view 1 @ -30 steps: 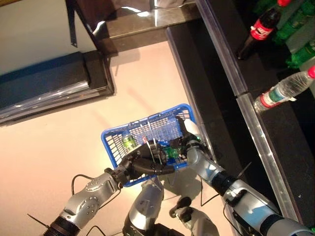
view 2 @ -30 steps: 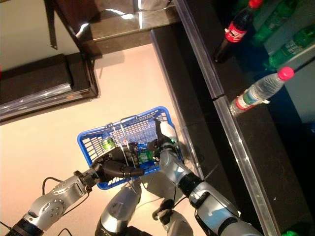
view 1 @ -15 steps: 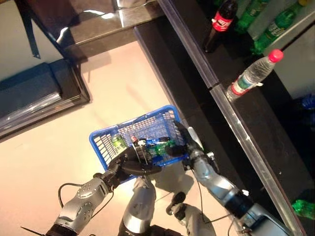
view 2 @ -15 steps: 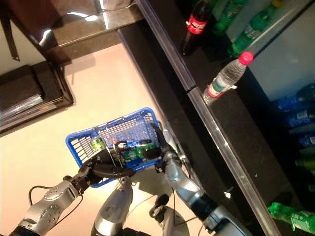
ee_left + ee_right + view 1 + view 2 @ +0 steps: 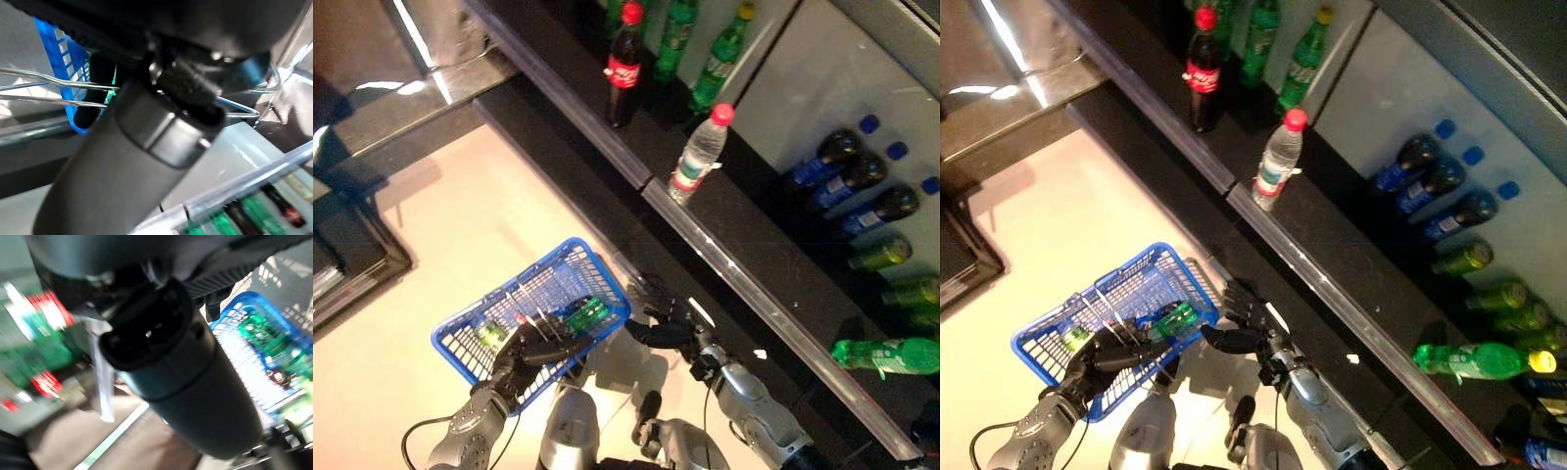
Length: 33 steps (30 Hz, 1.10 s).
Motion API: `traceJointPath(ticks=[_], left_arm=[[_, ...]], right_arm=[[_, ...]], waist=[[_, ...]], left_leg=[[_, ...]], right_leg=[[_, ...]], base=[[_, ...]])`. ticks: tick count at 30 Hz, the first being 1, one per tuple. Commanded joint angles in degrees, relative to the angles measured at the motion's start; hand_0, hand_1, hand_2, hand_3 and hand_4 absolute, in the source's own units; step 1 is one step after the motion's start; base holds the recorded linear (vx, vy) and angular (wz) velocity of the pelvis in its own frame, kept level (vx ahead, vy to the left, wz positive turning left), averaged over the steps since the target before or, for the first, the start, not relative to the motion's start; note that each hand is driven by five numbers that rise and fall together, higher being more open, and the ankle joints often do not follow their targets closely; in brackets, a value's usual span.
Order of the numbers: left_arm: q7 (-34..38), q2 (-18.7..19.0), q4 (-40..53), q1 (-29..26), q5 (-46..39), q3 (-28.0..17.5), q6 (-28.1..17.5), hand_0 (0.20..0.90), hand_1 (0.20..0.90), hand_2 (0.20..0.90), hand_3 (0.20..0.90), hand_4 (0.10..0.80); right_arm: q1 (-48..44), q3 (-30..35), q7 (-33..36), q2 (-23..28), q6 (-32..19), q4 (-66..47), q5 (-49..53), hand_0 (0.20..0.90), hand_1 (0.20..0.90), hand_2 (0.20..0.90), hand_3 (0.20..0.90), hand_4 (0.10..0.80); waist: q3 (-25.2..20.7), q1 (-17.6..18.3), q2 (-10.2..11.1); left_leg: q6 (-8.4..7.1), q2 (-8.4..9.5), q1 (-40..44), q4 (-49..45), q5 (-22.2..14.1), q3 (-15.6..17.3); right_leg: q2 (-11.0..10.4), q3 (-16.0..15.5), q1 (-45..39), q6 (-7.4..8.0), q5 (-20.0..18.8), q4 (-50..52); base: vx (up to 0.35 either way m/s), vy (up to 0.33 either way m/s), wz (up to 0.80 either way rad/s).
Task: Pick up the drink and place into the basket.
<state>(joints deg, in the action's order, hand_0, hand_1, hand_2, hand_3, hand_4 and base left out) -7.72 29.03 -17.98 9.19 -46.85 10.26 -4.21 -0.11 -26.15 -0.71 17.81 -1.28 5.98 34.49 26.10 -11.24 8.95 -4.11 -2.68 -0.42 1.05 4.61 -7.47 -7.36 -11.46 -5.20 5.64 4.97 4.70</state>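
The blue plastic basket [image 5: 504, 290] hangs just above the pale floor. My left hand [image 5: 530, 347] is curled round its wire handles [image 5: 49, 90]. A green drink bottle [image 5: 583, 313] lies on its side inside, against the basket's right wall. It shows in the right wrist view too, green bottle [image 5: 264, 335]. A small green can [image 5: 492, 333] lies near the basket's left end. My right hand [image 5: 664, 325] is outside the basket, just right of its rim, fingers spread and holding nothing.
A dark shelf runs diagonally on the right behind a glass edge. On it stand a cola bottle [image 5: 625, 57], a clear water bottle [image 5: 697, 157] and green bottles [image 5: 721, 54]. Dark blue-capped bottles [image 5: 847, 171] and a lying green bottle [image 5: 891, 354] are further right.
The camera has swung toward the shelf. My right hand has let go of the green bottle and drawn back out of the basket; the bottle now lies inside. The left hand still holds the handles.
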Motion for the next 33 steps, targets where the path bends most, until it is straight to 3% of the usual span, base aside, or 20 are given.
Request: traceJointPath(ticks=[1, 10, 16, 21, 24, 28, 33], left_arm=[[-3.4, -4.2, 6.3, 2.6, 2.3, 1.7, -15.4, 0.3, 0.3, 0.3, 0.2, 0.1], [3.0, -9.7, -11.6, 2.2, 1.1, -1.8, -14.1, 0.3, 0.3, 0.3, 0.2, 0.1], [5.7, -14.1, -27.1, -1.3, 6.0, -2.6, -16.0, 0.3, 0.3, 0.3, 0.2, 0.1], [7.9, -15.9, -40.9, -4.7, 8.6, -3.6, -13.5, 0.3, 0.3, 0.3, 0.2, 0.1], [7.5, -16.6, -47.9, -5.6, 9.4, -5.2, -14.2, 0.3, 0.3, 0.3, 0.2, 0.1], [7.3, -17.9, -51.7, -6.3, 10.5, -5.6, -16.2, 0.3, 0.3, 0.3, 0.2, 0.1], [7.5, -17.8, -51.7, -6.6, 11.8, -4.5, -16.2, 0.3, 0.3, 0.3, 0.2, 0.1]], right_arm=[[5.8, 0.5, -5.3, 1.6, -4.7, -0.9, 3.3, 0.9, 0.9, 0.9, 0.9, 0.8], [9.4, 6.7, -4.9, -1.3, -1.1, 12.9, 0.1, 0.9, 0.9, 0.9, 0.9, 0.8], [6.1, 11.0, -6.8, -4.6, -0.2, 37.4, -7.1, 0.9, 0.9, 0.9, 0.9, 0.8], [3.2, 14.1, -7.1, -5.6, 0.6, 55.6, -9.5, 0.9, 0.9, 0.9, 0.9, 0.8], [2.6, 16.8, -5.2, -6.4, 1.6, 62.8, -10.9, 0.9, 0.9, 0.9, 0.9, 0.8], [2.7, 20.1, -4.8, -6.7, 2.9, 67.5, -10.3, 0.9, 0.9, 0.9, 0.9, 0.8], [2.7, 19.4, -3.4, -6.5, 3.4, 68.6, -14.4, 0.9, 0.9, 0.9, 0.9, 0.8]], waist=[[-15.3, 4.0, -4.5], [-19.1, 9.0, -4.9], [-20.8, 10.9, -5.7], [-21.7, 11.3, -6.2], [-22.4, 11.9, -6.3], [-22.9, 12.4, -6.5], [-23.0, 12.3, -6.6]], left_leg=[[2.17, -1.63, 4.0, 2.9, -0.7, 5.7], [0.74, -3.4, 5.2, 3.9, -1.1, 11.4], [-0.15, -4.42, 5.9, 3.9, -1.8, 14.2], [-0.45, -4.57, 6.3, 3.9, -2.3, 15.6], [-0.49, -4.67, 6.7, 3.9, -2.6, 16.3], [-0.33, -4.67, 7.3, 3.9, -3.2, 17.0], [-0.21, -4.47, 7.4, 3.9, -3.4, 16.7]], right_leg=[[-0.6, 2.2, 0.6, 0.77, -6.0, -1.6], [-1.1, 5.2, 0.0, 1.21, -7.8, -5.8], [-2.0, 6.3, -0.4, 1.8, -9.2, -8.3], [-2.5, 6.2, -0.5, 2.09, -9.5, -8.8], [-2.5, 6.7, -0.5, 2.09, -9.4, -8.8], [-2.4, 7.4, -0.4, 2.14, -9.3, -8.8], [-2.5, 7.5, -0.2, 2.2, -9.5, -8.8]], base=[[-0.05, 0.041, -0.33], [-0.047, 0.024, -0.26], [-0.028, 0.023, -0.31], [-0.007, 0.02, -0.15], [0.023, 0.04, -0.13], [0.027, 0.039, -0.16], [0.011, 0.008, -0.1]])
